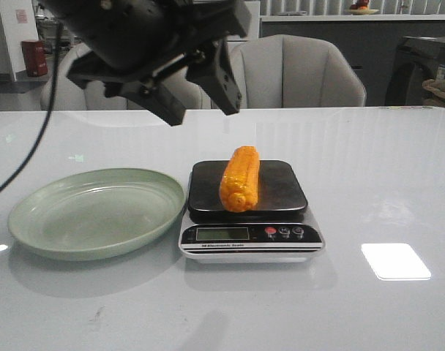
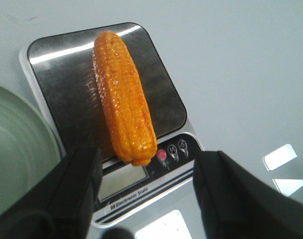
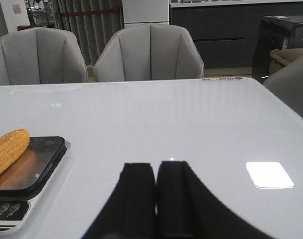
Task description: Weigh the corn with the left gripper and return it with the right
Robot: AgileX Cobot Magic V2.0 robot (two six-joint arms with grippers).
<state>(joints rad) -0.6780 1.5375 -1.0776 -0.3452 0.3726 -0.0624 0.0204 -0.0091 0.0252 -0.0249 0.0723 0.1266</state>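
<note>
Orange-yellow kernelled corn (image 1: pixel 240 178) lies lengthwise on the black platform of the silver digital scale (image 1: pixel 249 242) (pale green plate (image 1: pixel 96 211) beside it). Black left gripper (image 1: pixel 198 96) hangs above, jaws spread, empty. Black right gripper (image 3: pixel 156 180): fingers pressed together, holding nothing.

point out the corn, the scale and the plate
corn (image 1: pixel 239 178): front view, middle of the cob
scale (image 1: pixel 222 234): front view, its display
plate (image 1: pixel 32 232): front view, near left rim
</note>
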